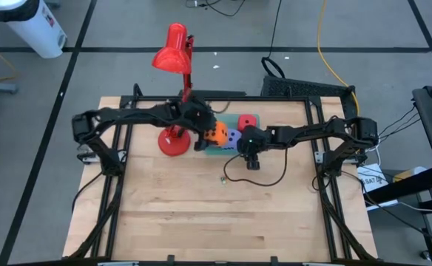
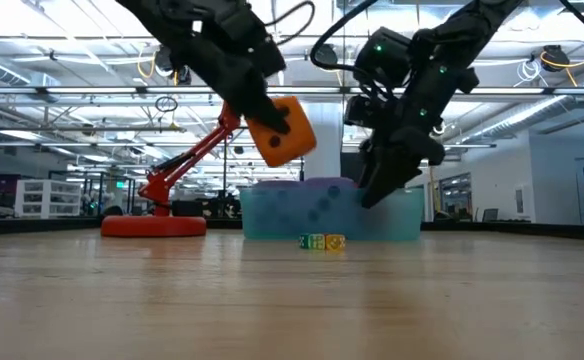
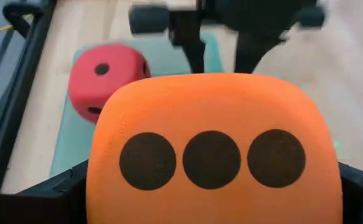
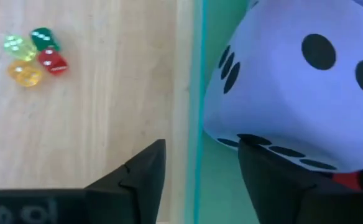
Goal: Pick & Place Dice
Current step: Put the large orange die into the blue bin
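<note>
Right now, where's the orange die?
The orange die is held in the left gripper, lifted off the table above the left end of the teal tray, with the red desk lamp behind it.

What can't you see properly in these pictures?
- Second purple die: none of the views shows it for sure.
- Red die: the orange die in the left pincer covers part of it in the left wrist view.
- Tiny dice on the table: too small to count pips.
- Purple die: cut off by the right wrist picture's edge.
</note>
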Available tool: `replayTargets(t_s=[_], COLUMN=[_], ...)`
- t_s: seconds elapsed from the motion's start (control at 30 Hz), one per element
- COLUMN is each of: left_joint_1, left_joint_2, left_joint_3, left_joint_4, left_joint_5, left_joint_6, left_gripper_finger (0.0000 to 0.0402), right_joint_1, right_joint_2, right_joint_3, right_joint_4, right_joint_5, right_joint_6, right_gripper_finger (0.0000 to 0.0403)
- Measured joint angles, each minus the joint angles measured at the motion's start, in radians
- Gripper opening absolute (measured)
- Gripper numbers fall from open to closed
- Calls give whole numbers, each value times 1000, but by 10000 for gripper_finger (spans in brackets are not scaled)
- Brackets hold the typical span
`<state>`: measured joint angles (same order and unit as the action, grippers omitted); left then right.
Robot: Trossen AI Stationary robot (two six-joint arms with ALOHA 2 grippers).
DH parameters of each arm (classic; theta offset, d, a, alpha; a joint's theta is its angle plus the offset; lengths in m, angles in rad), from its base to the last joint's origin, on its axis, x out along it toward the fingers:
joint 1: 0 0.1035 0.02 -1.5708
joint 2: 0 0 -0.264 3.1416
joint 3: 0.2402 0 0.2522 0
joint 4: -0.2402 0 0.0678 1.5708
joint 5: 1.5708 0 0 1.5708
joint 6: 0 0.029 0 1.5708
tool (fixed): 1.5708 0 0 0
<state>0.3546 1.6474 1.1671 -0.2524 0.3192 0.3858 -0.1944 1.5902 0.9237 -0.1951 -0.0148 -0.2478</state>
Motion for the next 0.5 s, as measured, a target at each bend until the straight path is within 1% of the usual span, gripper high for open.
replayTargets(t_s=[0.1, 0.17, 0.23, 0.33, 0.5], left_joint_1=[-19, -24, -22, -20, -13], left_joint_2=[44, 54, 55, 54, 46], left_joint_3=[0, 0, 0, 0, 0], left_joint_4=[18, 27, 28, 29, 46], left_joint_5=[-94, -127, -129, -137, -138], left_joint_6=[32, 38, 38, 38, 24], left_gripper_finger=[400, 400, 400, 400, 400], right_joint_1=[0, 0, 0, 0, 0], right_joint_2=[-26, -41, -76, -136, -236], right_joint_3=[1, 3, 2, 4, 3], right_joint_4=[-1, 18, 5, 44, 72], right_joint_5=[45, 77, 108, 118, 117], right_joint_6=[-8, -13, -14, 2, 1], right_gripper_finger=[198, 194, 184, 156, 83])
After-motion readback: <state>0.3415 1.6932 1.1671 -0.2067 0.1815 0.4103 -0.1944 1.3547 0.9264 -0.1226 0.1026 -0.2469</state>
